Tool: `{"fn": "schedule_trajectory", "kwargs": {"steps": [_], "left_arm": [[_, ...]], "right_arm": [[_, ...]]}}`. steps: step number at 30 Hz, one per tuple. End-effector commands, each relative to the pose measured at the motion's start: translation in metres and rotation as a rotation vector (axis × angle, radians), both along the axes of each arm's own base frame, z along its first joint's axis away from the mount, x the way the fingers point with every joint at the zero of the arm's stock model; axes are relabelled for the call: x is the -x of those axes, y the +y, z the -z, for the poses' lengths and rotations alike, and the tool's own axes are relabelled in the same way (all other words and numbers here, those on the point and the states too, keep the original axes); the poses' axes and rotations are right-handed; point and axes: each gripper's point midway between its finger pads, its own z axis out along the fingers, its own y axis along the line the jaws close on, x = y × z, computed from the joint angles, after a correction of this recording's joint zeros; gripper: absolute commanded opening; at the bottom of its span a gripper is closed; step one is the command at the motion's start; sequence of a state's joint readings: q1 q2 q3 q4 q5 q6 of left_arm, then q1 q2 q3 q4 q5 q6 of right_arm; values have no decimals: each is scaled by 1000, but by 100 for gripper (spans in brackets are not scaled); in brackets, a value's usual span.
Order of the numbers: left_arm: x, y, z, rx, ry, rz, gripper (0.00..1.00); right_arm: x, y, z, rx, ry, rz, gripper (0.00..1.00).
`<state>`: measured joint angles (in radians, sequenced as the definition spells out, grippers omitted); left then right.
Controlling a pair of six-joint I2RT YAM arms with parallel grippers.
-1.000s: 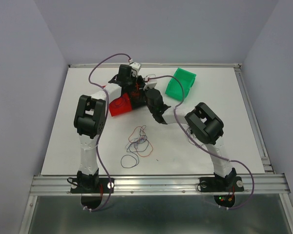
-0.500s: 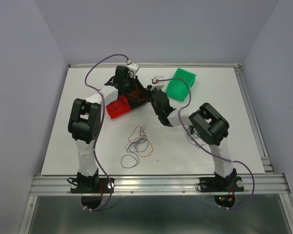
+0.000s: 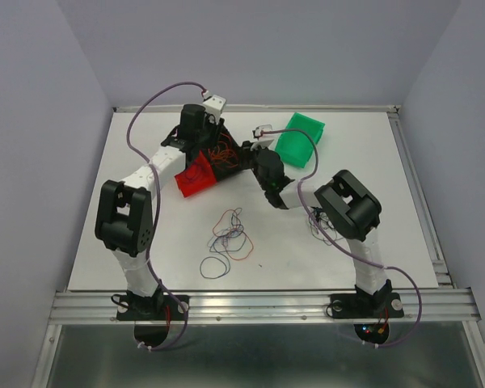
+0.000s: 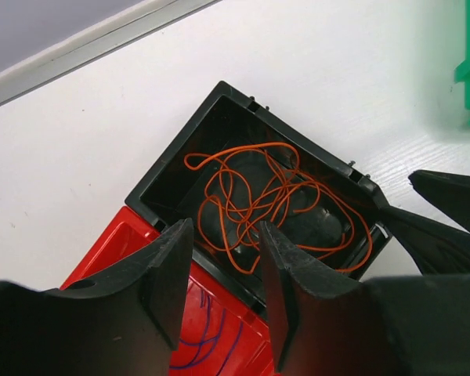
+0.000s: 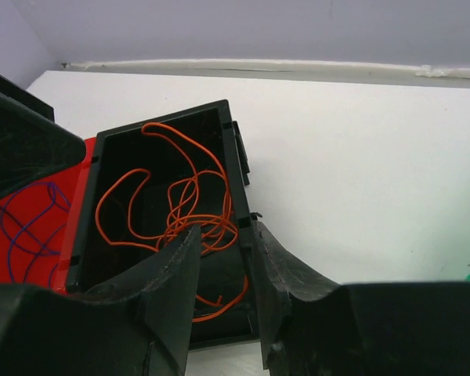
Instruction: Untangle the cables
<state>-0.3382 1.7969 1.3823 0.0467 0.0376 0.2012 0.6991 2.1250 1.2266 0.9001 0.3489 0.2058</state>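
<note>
Top view: shows loose cables [image 3: 230, 234] on the bench [image 3: 372, 202], at 6 o'clock of a red bin [image 3: 192, 179]; sets left hand [image 3: 211, 146] and right hand [image 3: 247, 154] over a black bin [image 3: 228, 165], green bin [image 3: 299, 139] at its 3 o'clock.

Left wrist view: finds the left hand spread, pinching nothing, above orange cables [image 4: 258, 196] heaped in the black bin; blue cables [image 4: 204, 329] in the red bin at 7 o'clock.

Right wrist view: shows the right hand parted, gripping nothing, orange cables beneath.
</note>
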Motion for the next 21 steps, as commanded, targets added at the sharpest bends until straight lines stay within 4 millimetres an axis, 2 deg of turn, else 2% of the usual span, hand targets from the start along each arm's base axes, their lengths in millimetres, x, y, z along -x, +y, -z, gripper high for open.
{"fn": "schedule_trajectory", "kwargs": {"steps": [1, 4, 7, 10, 15, 18, 21], "left_arm": [[11, 0, -35, -2, -85, 3, 50], [20, -5, -44, 1, -102, 18, 50], [26, -7, -48, -16, -116, 7, 50], [30, -11, -49, -27, -122, 10, 50], [30, -11, -47, -41, -122, 9, 50], [29, -10, -45, -48, -119, 7, 50], [27, -9, -42, -54, -117, 1, 50]], "right_arm": [[-2, 5, -30, -32, -65, -65, 38], [-9, 4, -13, -29, -16, -86, 38], [-14, 9, -6, 0, 2, -98, 40], [-19, 10, 2, 24, 13, -93, 45], [-23, 20, 17, 71, 43, -126, 47], [-23, 21, 24, 89, 56, -132, 47], [-27, 21, 28, 101, 70, -123, 39]]}}
